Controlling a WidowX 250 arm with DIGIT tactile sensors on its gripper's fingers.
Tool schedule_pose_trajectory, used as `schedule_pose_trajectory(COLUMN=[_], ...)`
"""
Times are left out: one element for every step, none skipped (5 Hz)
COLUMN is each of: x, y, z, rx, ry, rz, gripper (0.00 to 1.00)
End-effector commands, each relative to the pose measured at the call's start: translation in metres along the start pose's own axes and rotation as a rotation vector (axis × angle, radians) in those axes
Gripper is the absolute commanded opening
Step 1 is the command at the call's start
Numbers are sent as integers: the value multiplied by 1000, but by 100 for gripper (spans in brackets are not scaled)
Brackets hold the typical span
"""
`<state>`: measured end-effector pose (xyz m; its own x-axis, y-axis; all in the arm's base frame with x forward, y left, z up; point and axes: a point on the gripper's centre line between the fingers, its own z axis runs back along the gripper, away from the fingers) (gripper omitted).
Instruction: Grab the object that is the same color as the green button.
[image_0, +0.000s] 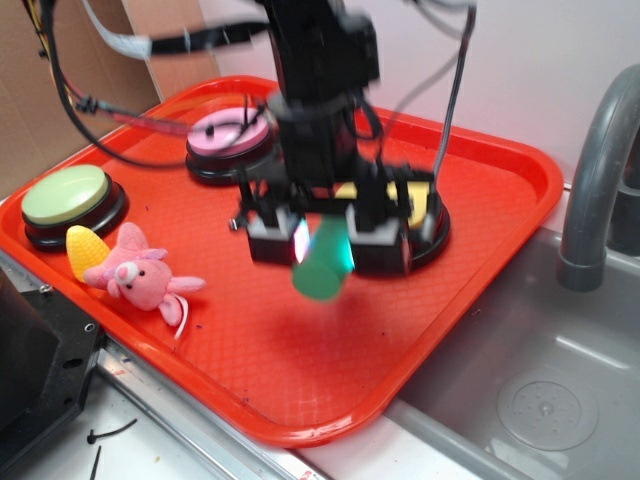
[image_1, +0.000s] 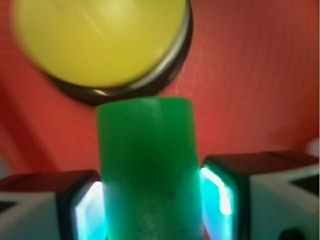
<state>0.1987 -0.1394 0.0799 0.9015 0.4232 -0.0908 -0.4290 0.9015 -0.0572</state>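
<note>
Pincer (image_0: 325, 240) clenched on small matte green cylinder block (image_1: 149, 170), raised clear of red plastic tray (image_0: 480, 190). Grab appears done; nothing left.

Red tray (image_0: 480, 190) bears green button (image_0: 66, 195), pink button (image_0: 230, 135), yellow button (image_0: 420, 205), plush pig (image_0: 140, 280).

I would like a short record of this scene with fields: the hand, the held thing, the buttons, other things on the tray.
hand: hand shut on green cylinder, lifted above red tray
buttons: green button at tray's left; pink button at back; yellow button behind the hand
other things: pink plush toy, yellow corn toy
</note>
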Motion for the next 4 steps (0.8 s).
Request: schedule_pose_trajectory(x=[4, -1, -5, -2], y=[38, 55, 60, 48], z=[93, 116, 126, 110], rx=[-110, -103, -152, -97], ry=[-81, -59, -85, -97], rz=[-208, -317, -417, -426], gripper=[0, 0, 0, 0])
